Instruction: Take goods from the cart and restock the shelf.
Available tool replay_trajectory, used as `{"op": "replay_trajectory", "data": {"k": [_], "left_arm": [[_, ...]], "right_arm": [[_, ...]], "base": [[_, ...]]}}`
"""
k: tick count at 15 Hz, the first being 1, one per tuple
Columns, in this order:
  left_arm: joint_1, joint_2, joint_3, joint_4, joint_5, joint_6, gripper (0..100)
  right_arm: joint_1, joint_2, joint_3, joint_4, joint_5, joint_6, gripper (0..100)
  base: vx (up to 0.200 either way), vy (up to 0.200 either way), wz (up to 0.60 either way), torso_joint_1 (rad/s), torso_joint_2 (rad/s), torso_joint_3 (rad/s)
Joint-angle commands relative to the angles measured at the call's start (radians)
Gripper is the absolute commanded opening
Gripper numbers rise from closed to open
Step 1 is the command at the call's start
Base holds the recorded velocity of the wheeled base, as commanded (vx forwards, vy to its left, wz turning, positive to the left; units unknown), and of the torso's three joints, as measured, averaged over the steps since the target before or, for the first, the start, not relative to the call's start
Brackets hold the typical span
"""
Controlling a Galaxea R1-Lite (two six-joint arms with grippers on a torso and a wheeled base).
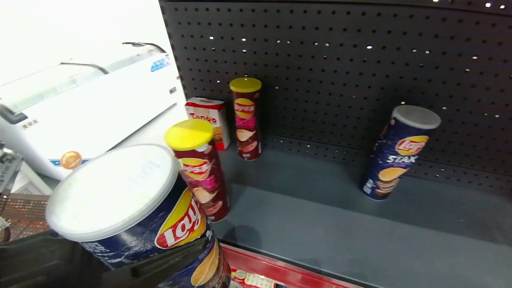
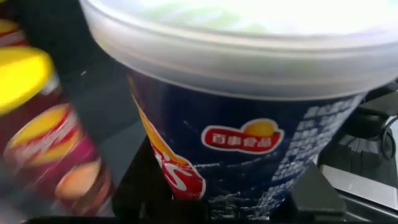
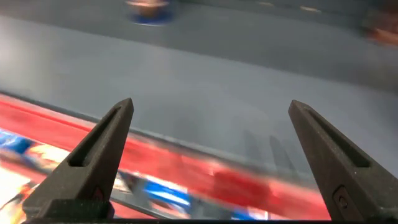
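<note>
My left gripper [image 1: 160, 265] is shut on a dark blue chips can [image 1: 132, 208] with a white lid, held upright at the shelf's front left corner. In the left wrist view that blue can [image 2: 249, 124] sits between the black fingers [image 2: 314, 194]. Just beside it on the grey shelf [image 1: 320, 224] stands a maroon can [image 1: 200, 172] with a yellow lid, also seen as the maroon can [image 2: 50, 149]. My right gripper [image 3: 211, 106] is open and holds nothing, hovering over the shelf's front edge [image 3: 205, 168].
A second maroon can [image 1: 245, 118] and a red-and-white box [image 1: 210, 120] stand at the back by the pegboard [image 1: 340, 60]. Another blue can [image 1: 396, 154] stands at the back right. A white freezer [image 1: 88, 100] is on the left, above the cart mesh [image 1: 24, 212].
</note>
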State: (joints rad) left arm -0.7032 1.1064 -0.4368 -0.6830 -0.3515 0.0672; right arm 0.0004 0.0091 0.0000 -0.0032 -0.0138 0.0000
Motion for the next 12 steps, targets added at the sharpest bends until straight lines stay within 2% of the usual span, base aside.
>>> {"op": "replay_trajectory", "data": {"k": [1,4,12], "left_arm": [[0.001,0.004,0.000,0.000,0.000,0.000,0],[0.002,0.004,0.000,0.000,0.000,-0.001,0],[0.024,0.000,0.020,-0.001,-0.001,-0.012,0]], "right_arm": [[0.000,0.002,0.000,0.000,0.000,0.000,100],[0.000,0.000,0.000,0.000,0.000,0.000,100],[0.000,0.002,0.000,0.000,0.002,0.000,100]], "base": [[0.000,0.000,-0.60,0.002,0.00,0.007],[0.000,0.000,-0.60,0.005,0.00,0.005],[0.000,0.000,0.00,0.000,0.00,0.000]]}}
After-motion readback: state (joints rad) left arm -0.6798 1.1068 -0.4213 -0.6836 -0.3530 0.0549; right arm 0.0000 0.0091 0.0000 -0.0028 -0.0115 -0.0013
